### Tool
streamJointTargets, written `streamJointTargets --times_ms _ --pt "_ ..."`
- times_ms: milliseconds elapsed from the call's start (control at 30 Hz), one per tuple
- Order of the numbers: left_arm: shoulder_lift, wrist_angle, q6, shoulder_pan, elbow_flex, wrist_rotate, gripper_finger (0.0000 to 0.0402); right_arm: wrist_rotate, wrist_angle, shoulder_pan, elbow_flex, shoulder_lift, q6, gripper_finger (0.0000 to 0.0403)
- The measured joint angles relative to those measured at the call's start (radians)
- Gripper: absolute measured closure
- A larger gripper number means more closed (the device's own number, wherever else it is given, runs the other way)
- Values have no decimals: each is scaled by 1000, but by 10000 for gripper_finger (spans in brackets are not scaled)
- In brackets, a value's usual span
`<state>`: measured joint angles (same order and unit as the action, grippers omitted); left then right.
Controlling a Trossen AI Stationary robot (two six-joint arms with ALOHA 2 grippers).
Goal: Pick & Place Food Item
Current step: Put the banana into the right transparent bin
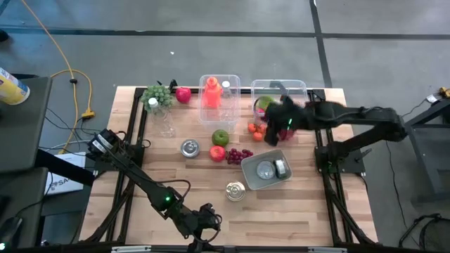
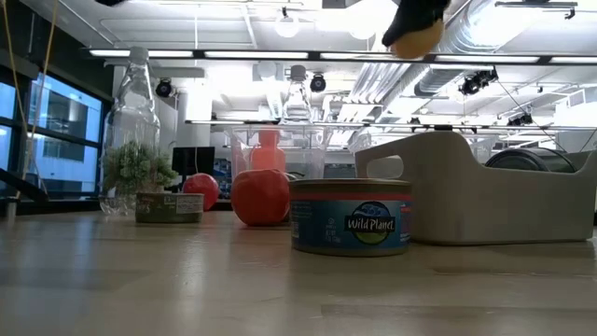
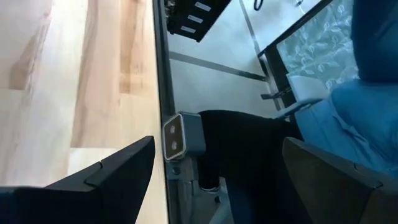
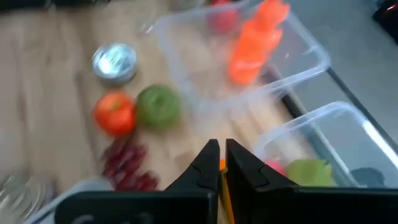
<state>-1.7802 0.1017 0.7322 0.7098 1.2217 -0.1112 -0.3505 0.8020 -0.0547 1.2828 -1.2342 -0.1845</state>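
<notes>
While the right gripper [image 4: 219, 163] is pinching a small orange food item [image 4: 222, 167] between nearly closed fingers above the clear bin [image 1: 299, 91], a thin grip is risking a drop short of it; the left gripper [image 1: 204, 218], open, is waiting at the desk's [image 1: 302, 204] near edge.

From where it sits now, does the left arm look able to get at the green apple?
Probably yes. The left claw is open and parked at the table's near edge, well away from the green apple. The red apple lies between; the nearest can sits off to the side.
</notes>
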Motion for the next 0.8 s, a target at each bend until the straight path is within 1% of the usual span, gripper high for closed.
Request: streamJointTargets --times_ms 100,167,267,333,467,633,700,800 --pt "0 5 2 10 0 0 60 81 -130 -106 -84 56 62 400" --pt "0 14 1 13 0 -23 60 153 -202 -175 -128 75 103 400" --pt "0 19 1 20 0 -74 60 253 -317 -265 -191 78 153 400" --pt "0 30 1 20 0 -102 60 295 -384 -319 -228 70 169 400" --pt "0 33 3 18 0 -129 60 305 -444 -402 -278 43 160 400" --pt "0 34 35 18 0 -157 60 270 -440 -460 -309 31 161 399" --pt "0 34 44 18 0 -157 60 274 -445 -467 -310 31 160 393" --pt "0 34 51 18 0 -157 60 279 -444 -465 -311 31 155 369"
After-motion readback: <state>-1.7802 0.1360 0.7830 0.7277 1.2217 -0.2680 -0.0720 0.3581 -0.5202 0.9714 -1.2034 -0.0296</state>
